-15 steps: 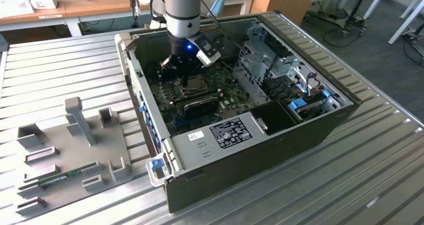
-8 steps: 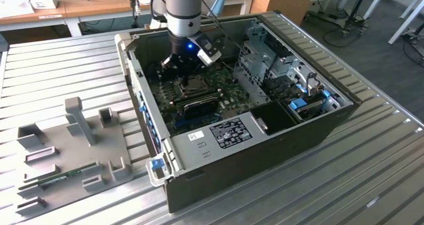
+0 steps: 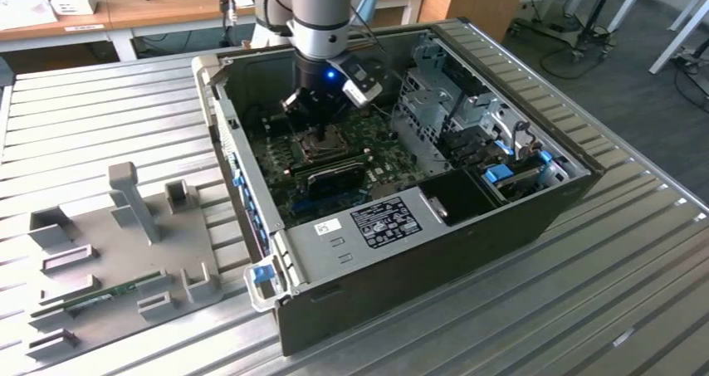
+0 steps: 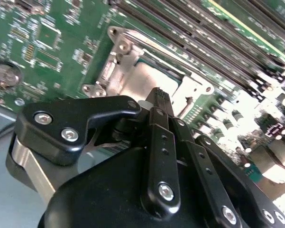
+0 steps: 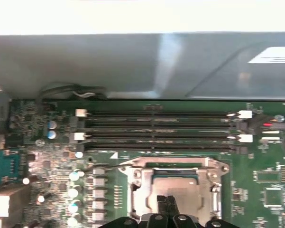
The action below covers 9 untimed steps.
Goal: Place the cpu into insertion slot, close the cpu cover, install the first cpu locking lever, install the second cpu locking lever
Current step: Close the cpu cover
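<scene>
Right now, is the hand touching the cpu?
Cannot tell. In the second wrist view the hand overlaps the cpu, and its tip hides any contact or gap; the first wrist view hides it too.

cpu (image 5: 187, 192) partly behind claw (image 5: 167, 201)

gripper (image 4: 160, 95) hangs over the cpu (image 4: 149, 75) with its black fingers pinched together, can't tell if the tip touches. silvery cpu cover (image 4: 114, 66) lies flat around the chip on the green motherboard (image 4: 33, 33). long black memory slots (image 4: 194, 38) run just beside it, and a coin cell battery (image 4: 4, 73) sits well apart.
</scene>
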{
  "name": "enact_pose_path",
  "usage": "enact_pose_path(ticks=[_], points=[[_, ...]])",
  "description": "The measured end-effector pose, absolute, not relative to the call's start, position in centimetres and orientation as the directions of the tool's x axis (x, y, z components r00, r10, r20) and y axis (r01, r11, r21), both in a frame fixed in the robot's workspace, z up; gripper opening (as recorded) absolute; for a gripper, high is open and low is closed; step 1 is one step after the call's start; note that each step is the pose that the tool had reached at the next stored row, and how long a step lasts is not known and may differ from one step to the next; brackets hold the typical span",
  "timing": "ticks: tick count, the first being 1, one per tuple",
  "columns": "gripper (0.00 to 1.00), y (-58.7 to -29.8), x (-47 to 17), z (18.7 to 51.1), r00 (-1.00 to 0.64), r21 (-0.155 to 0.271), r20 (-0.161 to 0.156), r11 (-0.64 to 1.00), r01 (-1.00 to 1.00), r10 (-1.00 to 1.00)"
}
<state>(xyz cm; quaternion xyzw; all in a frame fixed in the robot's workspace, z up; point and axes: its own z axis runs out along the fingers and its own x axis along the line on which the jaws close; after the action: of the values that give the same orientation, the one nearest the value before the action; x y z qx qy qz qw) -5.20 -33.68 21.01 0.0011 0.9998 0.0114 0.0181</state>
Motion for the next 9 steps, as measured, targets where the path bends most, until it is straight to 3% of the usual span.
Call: enact_pose_path(ticks=[9], points=[[0.11, -33.68, -4.8, 21.91, -0.999, 0.023, -0.035, 1.0, 0.002, 0.003]])
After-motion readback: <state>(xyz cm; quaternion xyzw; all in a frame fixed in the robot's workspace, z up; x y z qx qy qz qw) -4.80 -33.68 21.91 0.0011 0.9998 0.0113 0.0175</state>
